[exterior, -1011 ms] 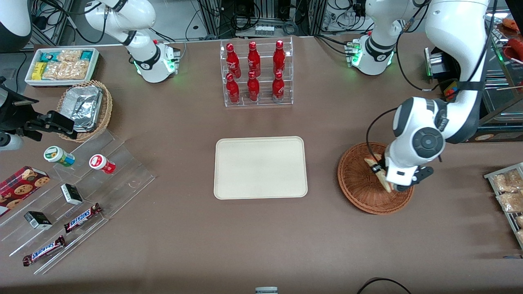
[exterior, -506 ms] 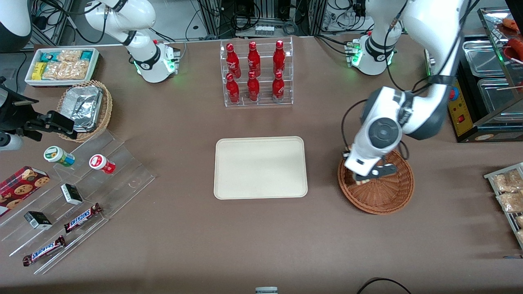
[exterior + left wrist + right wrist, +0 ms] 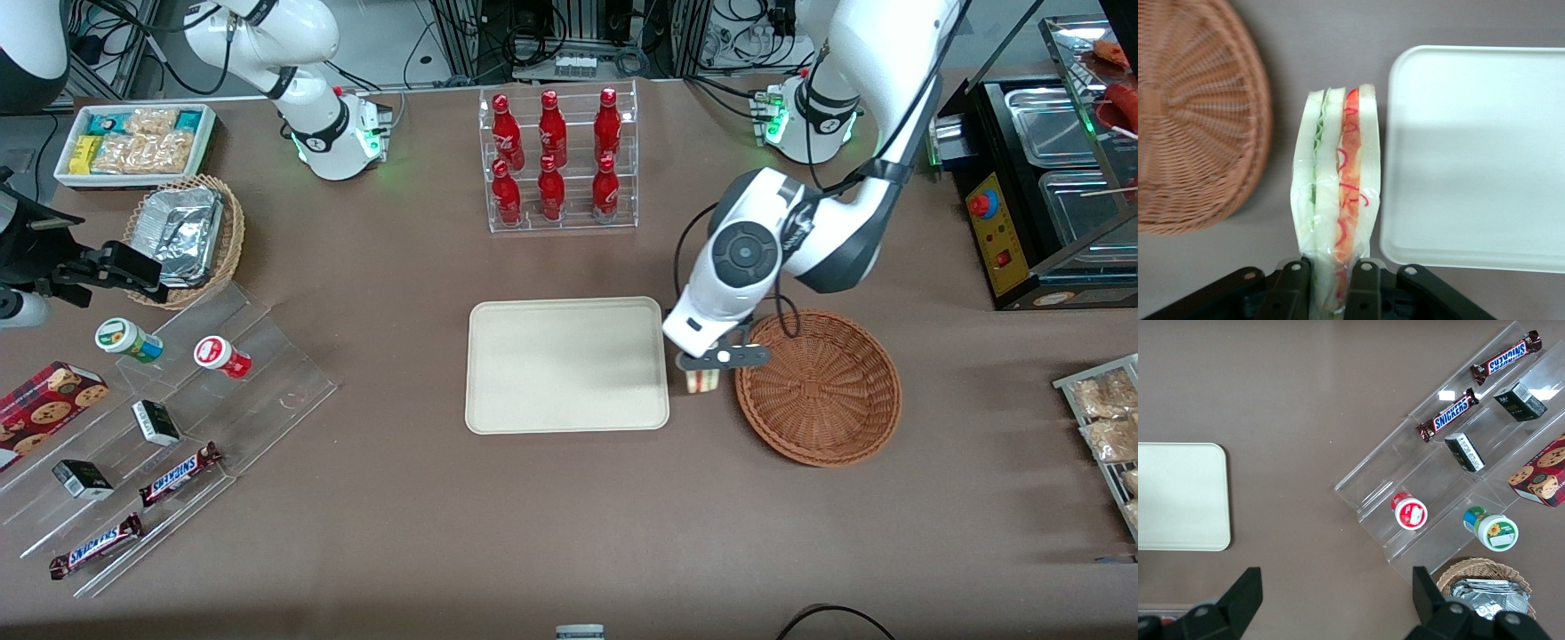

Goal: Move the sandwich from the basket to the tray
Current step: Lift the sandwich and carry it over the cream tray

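My gripper (image 3: pixel 702 369) (image 3: pixel 1331 283) is shut on the sandwich (image 3: pixel 1336 193), a wrapped white-bread wedge with green and orange-red filling. It hangs in the air over the strip of table between the basket (image 3: pixel 822 391) and the tray (image 3: pixel 566 364). In the front view only the sandwich's lower end (image 3: pixel 701 380) peeks out below the wrist. The wicker basket (image 3: pixel 1195 120) holds nothing. The cream tray (image 3: pixel 1478 153) lies flat and bare beside the sandwich.
A clear rack of red bottles (image 3: pixel 557 160) stands farther from the front camera than the tray. Toward the parked arm's end are a foil-lined small basket (image 3: pixel 188 233), a snack bin (image 3: pixel 135 142) and acrylic steps with candy bars (image 3: pixel 178 471). A metal warmer (image 3: pixel 1049 178) sits at the working arm's end.
The gripper lifted the sandwich out of the basket and carried it sideways toward the tray; it now hangs past the basket's rim, next to the tray's edge.
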### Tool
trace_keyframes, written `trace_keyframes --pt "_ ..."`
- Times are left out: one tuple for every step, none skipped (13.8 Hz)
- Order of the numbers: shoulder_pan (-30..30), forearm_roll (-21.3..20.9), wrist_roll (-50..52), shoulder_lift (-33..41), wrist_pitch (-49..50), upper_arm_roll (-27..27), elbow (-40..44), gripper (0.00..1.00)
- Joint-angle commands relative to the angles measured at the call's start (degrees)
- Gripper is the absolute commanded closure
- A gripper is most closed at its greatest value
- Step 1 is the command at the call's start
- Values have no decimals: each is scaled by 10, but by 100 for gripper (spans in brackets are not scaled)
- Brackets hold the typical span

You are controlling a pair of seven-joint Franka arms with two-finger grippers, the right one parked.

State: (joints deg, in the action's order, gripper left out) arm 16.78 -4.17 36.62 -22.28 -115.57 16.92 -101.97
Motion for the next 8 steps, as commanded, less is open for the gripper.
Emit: trace_keyframes --pt "8 3 -8 -39 -17 18 40 100" --pt "24 1 -6 -52 -25 19 53 100" --pt "39 -1 -3 -68 -26 19 71 100" --pt "51 -2 5 -84 -26 18 85 100" --pt "55 -7 7 -99 -26 17 102 100" --pt "58 -20 13 -113 -26 18 113 100" --pt "67 -27 24 -123 -26 18 119 100" --pt "74 -33 33 -135 -26 18 132 100"
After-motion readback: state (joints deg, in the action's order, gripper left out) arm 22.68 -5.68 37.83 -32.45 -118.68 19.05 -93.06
